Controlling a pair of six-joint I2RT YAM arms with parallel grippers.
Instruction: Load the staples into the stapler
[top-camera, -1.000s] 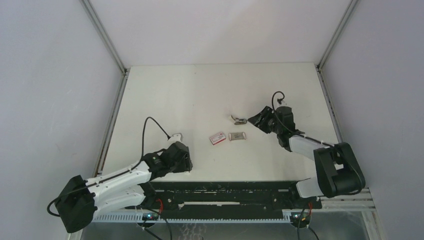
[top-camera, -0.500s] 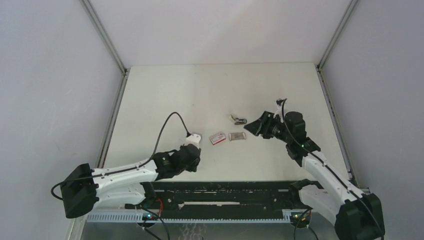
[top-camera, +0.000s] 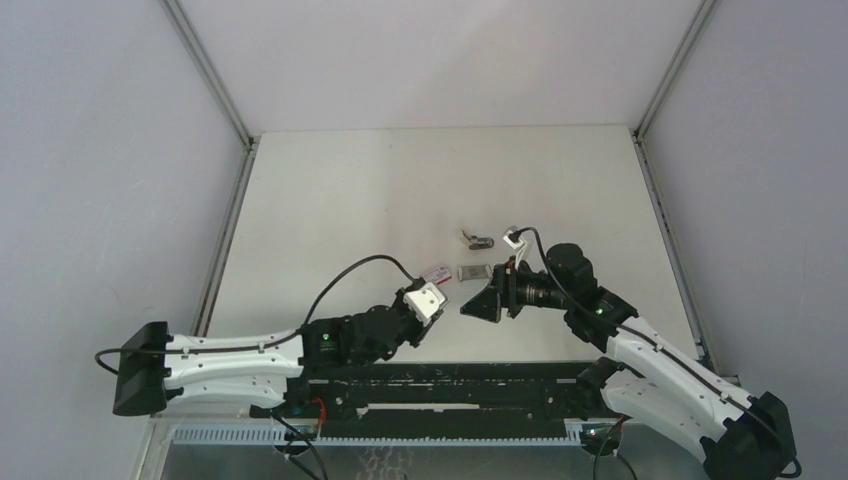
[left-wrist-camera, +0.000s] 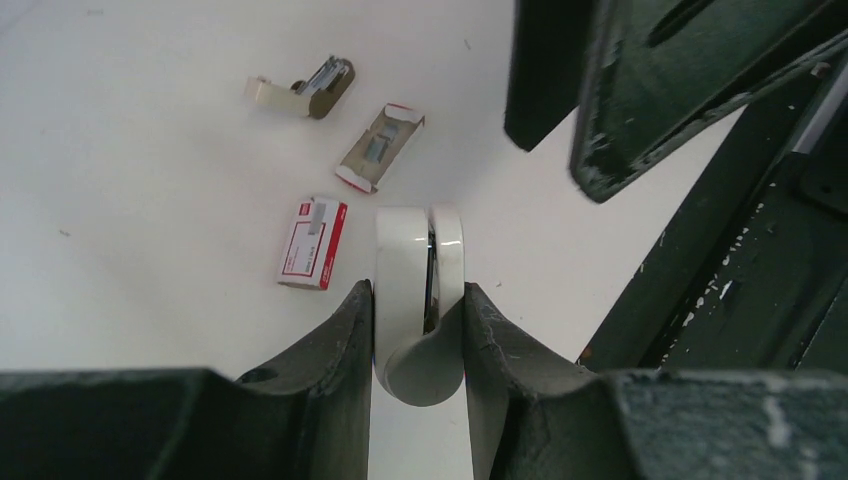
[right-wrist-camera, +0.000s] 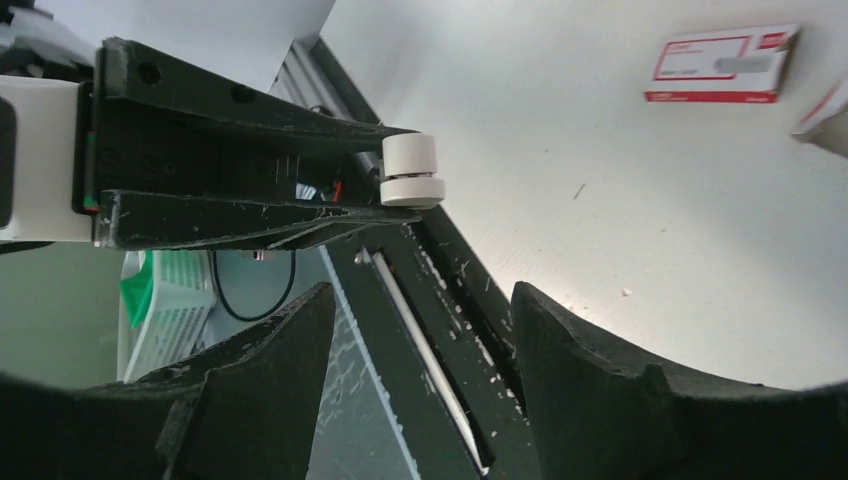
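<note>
Left end effector (left-wrist-camera: 416, 300), clamping stapler (left-wrist-camera: 405, 250), moved toward right end effector (right-wrist-camera: 420, 310).

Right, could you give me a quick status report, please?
Left fingers shut on a small white piece, possibly the stapler. Right fingers open, facing it. Staples in their open tray. White piece between the arms.

red-and-white box (left-wrist-camera: 312, 242) lies near an open cardboard tray (left-wrist-camera: 357, 172) on white table (left-wrist-camera: 150, 200).
</note>
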